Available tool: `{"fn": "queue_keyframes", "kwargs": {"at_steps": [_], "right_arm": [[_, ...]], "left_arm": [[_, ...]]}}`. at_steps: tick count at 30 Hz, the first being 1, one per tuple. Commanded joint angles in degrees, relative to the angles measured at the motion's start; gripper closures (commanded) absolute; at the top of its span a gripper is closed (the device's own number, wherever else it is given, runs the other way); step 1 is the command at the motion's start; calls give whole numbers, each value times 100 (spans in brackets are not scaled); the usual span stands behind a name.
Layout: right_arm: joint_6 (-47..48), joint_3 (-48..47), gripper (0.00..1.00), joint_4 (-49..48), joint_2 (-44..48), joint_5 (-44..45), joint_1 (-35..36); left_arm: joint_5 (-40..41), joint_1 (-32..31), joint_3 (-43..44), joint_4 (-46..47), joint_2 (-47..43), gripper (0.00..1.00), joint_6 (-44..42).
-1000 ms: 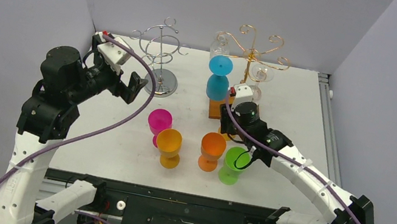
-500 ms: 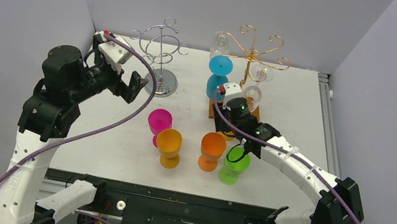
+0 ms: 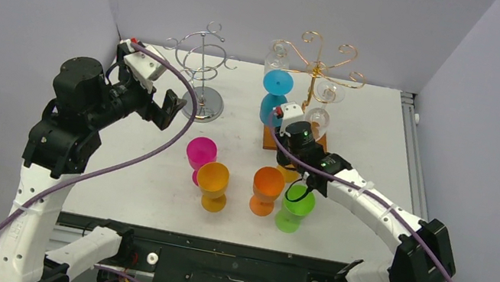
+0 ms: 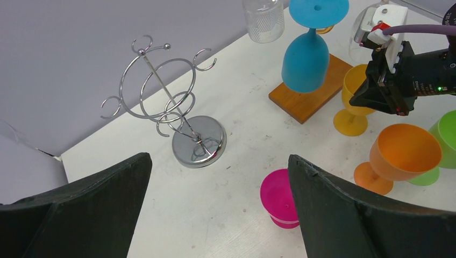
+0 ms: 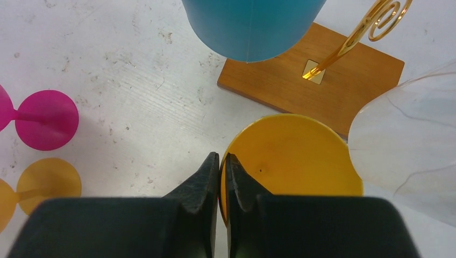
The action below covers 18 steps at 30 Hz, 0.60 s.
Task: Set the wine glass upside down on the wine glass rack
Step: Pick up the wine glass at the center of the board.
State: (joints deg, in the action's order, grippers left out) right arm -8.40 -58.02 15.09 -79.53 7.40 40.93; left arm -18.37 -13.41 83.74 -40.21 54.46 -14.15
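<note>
Right wrist view: yellow glass [image 5: 293,156] stood upright just beside wooden rack base [image 5: 349,75]; its near rim is pinched between closed fingers of right gripper [image 5: 220,161], presumably for lifting and inverting. Left gripper [image 4: 219,160] is held spread wide, idle.

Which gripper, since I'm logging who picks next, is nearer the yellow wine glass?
Right. The right gripper sits directly above the yellow wine glass, fingertips at its rim. The left gripper is far off, raised beside the silver rack.
</note>
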Motion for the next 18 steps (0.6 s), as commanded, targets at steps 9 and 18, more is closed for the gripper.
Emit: {"fn": "queue_keyframes", "kwargs": {"at_steps": [9,18], "right_arm": [[-588,-169,100,72,300,-1028,45],[-948,-265,100,116,818,-1508,147]], "left_arm": [[-95,-4,280,9,0,4,140],[-282,-3,245,-111,-21,4,406]]}}
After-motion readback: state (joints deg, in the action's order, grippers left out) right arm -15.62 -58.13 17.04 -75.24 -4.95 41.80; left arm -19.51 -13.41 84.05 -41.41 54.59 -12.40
